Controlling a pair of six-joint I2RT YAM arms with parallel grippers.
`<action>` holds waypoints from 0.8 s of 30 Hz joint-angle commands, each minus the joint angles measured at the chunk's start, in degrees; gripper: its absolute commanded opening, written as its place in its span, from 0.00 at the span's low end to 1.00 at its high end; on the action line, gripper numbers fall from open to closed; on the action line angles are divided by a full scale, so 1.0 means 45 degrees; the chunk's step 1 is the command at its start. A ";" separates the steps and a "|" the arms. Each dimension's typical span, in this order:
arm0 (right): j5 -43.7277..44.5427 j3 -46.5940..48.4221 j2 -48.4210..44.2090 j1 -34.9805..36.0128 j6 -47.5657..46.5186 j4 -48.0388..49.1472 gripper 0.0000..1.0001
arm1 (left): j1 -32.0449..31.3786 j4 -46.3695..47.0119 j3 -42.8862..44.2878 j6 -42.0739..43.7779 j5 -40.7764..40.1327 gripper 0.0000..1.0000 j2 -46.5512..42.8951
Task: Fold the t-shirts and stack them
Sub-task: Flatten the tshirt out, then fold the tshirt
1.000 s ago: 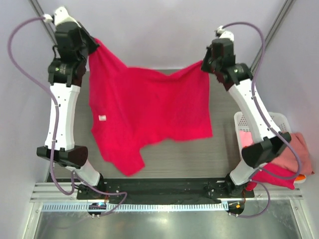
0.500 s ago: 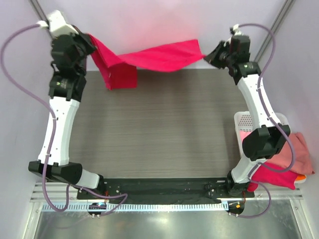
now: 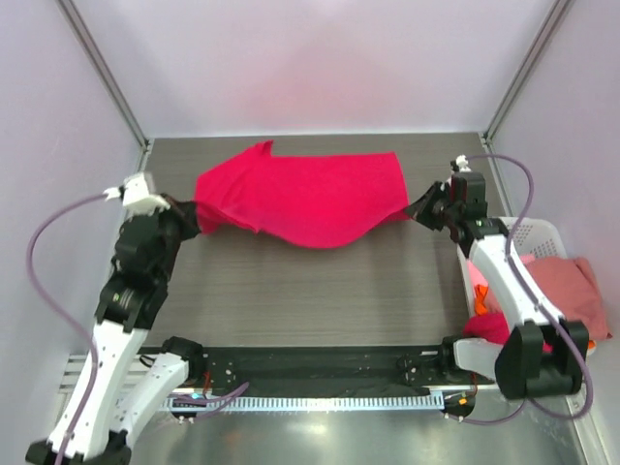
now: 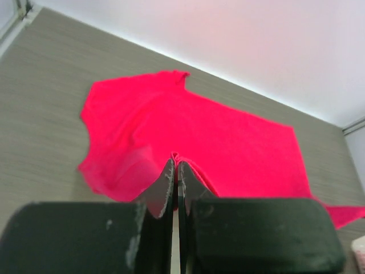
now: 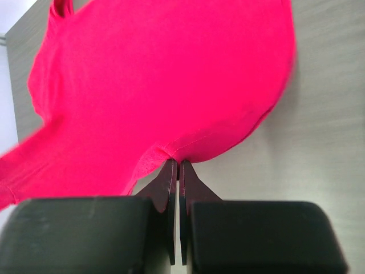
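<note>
The soft, rumpled crimson t-shirt [image 3: 310, 199] is being pinched at opposite edges by the left gripper [image 4: 175, 166] and right gripper [image 5: 175, 165].

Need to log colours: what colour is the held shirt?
The shirt is crimson-red, clearest in the top external view.

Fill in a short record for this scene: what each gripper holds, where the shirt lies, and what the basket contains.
Left gripper: shut on the left edge of the red t-shirt
Right gripper: shut on the same shirt's right edge
Shirt position: spread across the far half of the table, between the two arms
Basket: at the table's right edge, holding a pink shirt and some red cloth
Folded stack: none visible
</note>
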 commanded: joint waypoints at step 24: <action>0.1725 -0.4975 -0.4361 -0.0004 0.0598 -0.0265 0.01 | 0.0017 -0.2711 -0.1912 -0.3755 -0.0807 0.01 0.0508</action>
